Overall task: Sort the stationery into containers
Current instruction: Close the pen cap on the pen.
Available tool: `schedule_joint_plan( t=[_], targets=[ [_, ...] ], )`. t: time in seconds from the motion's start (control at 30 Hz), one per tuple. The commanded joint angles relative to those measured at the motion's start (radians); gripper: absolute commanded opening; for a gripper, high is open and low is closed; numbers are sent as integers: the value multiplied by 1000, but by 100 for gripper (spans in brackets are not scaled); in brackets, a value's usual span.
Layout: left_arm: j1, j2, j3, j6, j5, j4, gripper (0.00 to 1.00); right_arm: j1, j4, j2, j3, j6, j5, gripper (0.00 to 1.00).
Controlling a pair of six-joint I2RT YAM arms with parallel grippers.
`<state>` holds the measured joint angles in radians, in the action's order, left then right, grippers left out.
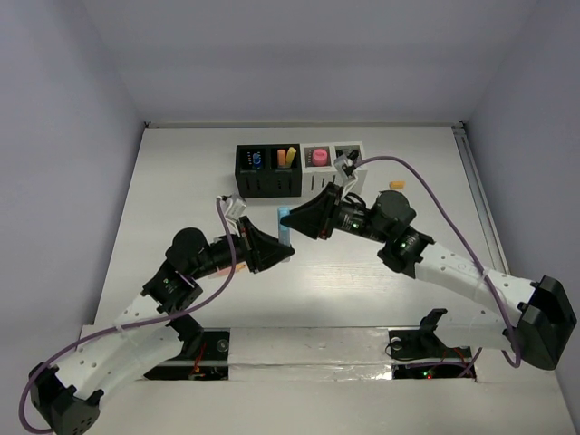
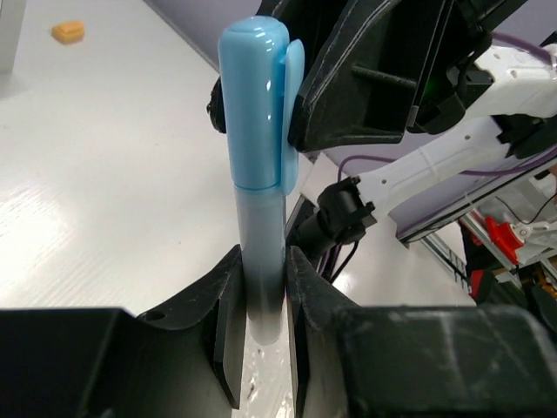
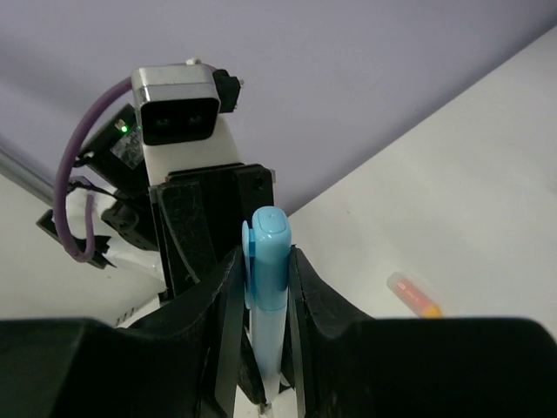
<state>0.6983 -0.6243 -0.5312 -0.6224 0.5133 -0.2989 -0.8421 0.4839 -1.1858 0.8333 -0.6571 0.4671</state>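
— Any writing or brand to read on it?
— None I can make out. The blue highlighter (image 2: 255, 131) has a glossy sky-blue cap with a clip down one side. Below the cap is a cloudy grey-blue barrel. If anything is printed there, it is too faint to tell.
— Where is it?
— Held above the white surface (image 1: 181, 208), just in front of the containers (image 1: 299, 168), between the two arms.
— Who has it?
— Both. The left hand (image 2: 261, 326) is clenched on the lower end of the barrel, a finger pressing each side. The right hand (image 3: 265, 305) is closed round the cap end, its fingers flat against either side of the cap.
— And the containers themselves?
— Four cubes joined in a row with slotted fronts, two black on the left and two white on the right. The second black one holds an orange and a yellow piece, and the first white one holds something round and pink. The first black one holds something blue; what the second white one holds I cannot tell.
— Anything loose?
— A small orange piece (image 1: 396, 185) lies on the surface to the right of the white cubes, apart from them.
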Motion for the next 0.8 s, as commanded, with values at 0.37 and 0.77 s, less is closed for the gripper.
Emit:
schedule_joint_plan(
  t=[0.37, 0.77],
  targets=[
    [-163, -31, -95, -71, -56, -598, 0, -90, -311, -93, -303, -12, 182, 0],
    [-215, -61, -130, -135, -19, -677, 0, -176, -191, -150, -344, -72, 168, 0]
  ],
)
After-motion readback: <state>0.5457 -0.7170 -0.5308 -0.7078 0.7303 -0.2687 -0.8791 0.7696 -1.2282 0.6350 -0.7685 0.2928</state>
